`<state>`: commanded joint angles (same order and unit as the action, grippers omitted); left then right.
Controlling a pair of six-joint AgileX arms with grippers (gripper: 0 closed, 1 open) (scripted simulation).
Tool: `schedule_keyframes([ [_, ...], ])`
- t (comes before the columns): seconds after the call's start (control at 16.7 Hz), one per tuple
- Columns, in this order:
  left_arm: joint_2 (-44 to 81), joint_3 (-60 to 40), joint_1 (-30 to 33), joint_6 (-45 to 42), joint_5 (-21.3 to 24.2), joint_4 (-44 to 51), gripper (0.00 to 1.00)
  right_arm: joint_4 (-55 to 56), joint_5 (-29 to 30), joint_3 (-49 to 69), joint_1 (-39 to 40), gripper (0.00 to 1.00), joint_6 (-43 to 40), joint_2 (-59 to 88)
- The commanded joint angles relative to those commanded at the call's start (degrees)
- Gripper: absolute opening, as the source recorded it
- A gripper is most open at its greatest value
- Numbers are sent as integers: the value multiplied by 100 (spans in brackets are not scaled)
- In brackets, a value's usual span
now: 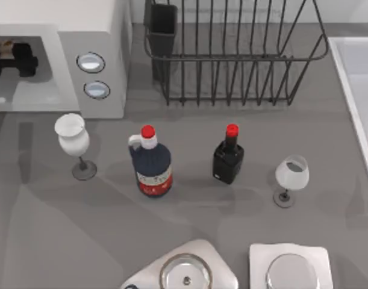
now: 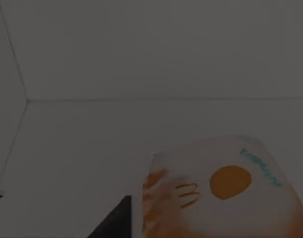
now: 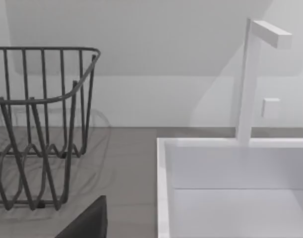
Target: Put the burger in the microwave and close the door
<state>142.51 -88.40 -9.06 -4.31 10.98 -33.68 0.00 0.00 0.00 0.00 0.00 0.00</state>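
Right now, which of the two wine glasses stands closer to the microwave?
The wine glass on the left, standing just in front of the microwave below its two knobs. The other glass stands far to the right, beyond both red-capped bottles.

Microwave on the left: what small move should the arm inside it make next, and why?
Probably draw the left gripper back out of the white-grey boxy microwave: the pale-wrapped orange burger already sits low inside it, and the arm in the opening would stop it being shut.

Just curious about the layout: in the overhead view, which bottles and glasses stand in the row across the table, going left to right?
Wine glass → round blue bottle → black bottle → second wine glass.
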Motion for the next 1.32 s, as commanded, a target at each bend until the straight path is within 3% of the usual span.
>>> schedule_keyframes([
  [0.42, 0, 0, 0, 0, 0, 0, 100, 0, 0, 0, 0, 100, 0, 0],
  [0.48, -878, 1398, 87, 0, 1, -494, 100, 0, 0, 0, 0, 100, 0, 0],
  [0.78, -1333, 2049, 66, -20, 25, -943, 100, 0, 0, 0, 0, 100, 0, 0],
  [1.32, -3009, 5366, -410, -207, 453, -2582, 100, 0, 0, 0, 0, 100, 0, 0],
])
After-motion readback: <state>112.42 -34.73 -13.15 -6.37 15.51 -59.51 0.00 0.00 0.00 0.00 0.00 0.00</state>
